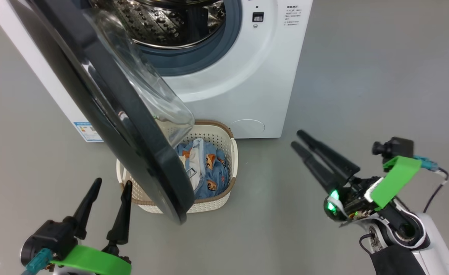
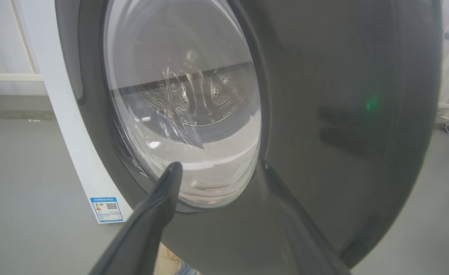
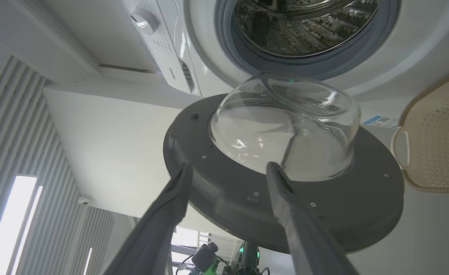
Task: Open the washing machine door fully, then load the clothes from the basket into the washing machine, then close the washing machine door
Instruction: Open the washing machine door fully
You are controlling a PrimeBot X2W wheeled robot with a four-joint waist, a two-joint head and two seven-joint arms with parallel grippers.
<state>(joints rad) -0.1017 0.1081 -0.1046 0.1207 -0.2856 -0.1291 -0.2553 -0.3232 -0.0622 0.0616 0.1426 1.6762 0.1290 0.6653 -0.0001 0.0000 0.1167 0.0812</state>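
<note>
- Upper left of the head view: door (image 1: pixel 106 107) stands swung out from the washing machine (image 1: pixel 239 88) and overhangs the basket (image 1: pixel 224 137). I judge it open far enough for loading.
- Lower centre: clothes (image 1: pixel 209 168) lie in the basket, part hidden by the door.
- Lower left: left gripper (image 1: pixel 113 181) spread wide, empty, facing the door's outer face. Likely just waiting there.
- Right of centre: right gripper (image 1: pixel 296 138) fingers apart, holding nothing, clear of the door.

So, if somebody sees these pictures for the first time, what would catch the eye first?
The big black door with its clear glass bowl, standing open across the left of the head view, strikes first. Behind it the white washing machine shows its steel drum, and a cream basket of blue printed clothes stands on the floor below the door.
</note>
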